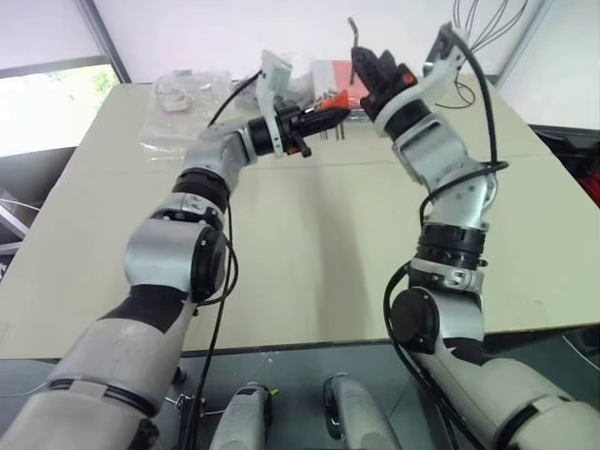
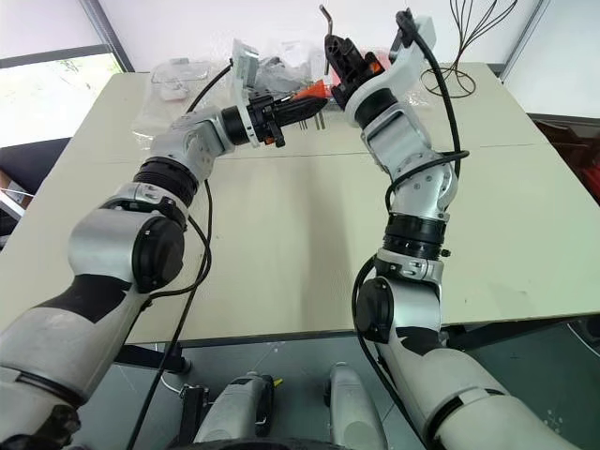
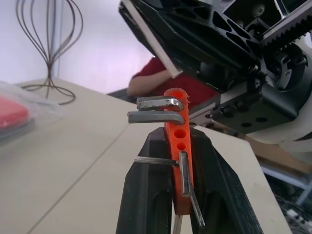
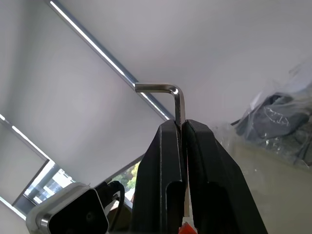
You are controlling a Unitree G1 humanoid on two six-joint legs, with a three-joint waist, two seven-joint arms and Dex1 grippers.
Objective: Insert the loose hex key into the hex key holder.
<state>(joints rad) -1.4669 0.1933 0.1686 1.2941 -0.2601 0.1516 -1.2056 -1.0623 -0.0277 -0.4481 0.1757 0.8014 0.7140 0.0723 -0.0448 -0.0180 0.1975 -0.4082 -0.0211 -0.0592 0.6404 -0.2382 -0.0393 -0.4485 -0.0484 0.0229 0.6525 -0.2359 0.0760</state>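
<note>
Midair work here, both arms raised well above the pale beige tabletop (image 1: 309,244), and that makes sense: each piece is held where the other arm can reach it. The left gripper (image 3: 181,161) is clamped on the small orange-red plastic hex key holder (image 3: 178,146), its black fingers (image 3: 146,190) pressing the block's two flat sides so the face with the row of round sockets stays exposed. Two bent metal keys already sit in the upper sockets, another lies across lower down, and at least two sockets between them look empty.

Over to the right gripper (image 4: 182,127): closed tight on the loose hex key, a thin shiny silver metal L-shaped rod (image 4: 176,100). It pinches the long shank, with the short bent end poking out past the fingertips and up toward the ceiling. In the head views that key (image 2: 325,17) stands up from the gripper, just above and beside the holder (image 2: 306,93), the two near each other but not touching.

My read: this is alignment, not insertion yet. The key's end needs turning to face an open socket, and whether the hidden straight end is free below the fingers, I cannot tell. Clear plastic bags (image 1: 183,98) lie untouched at the far edge.
</note>
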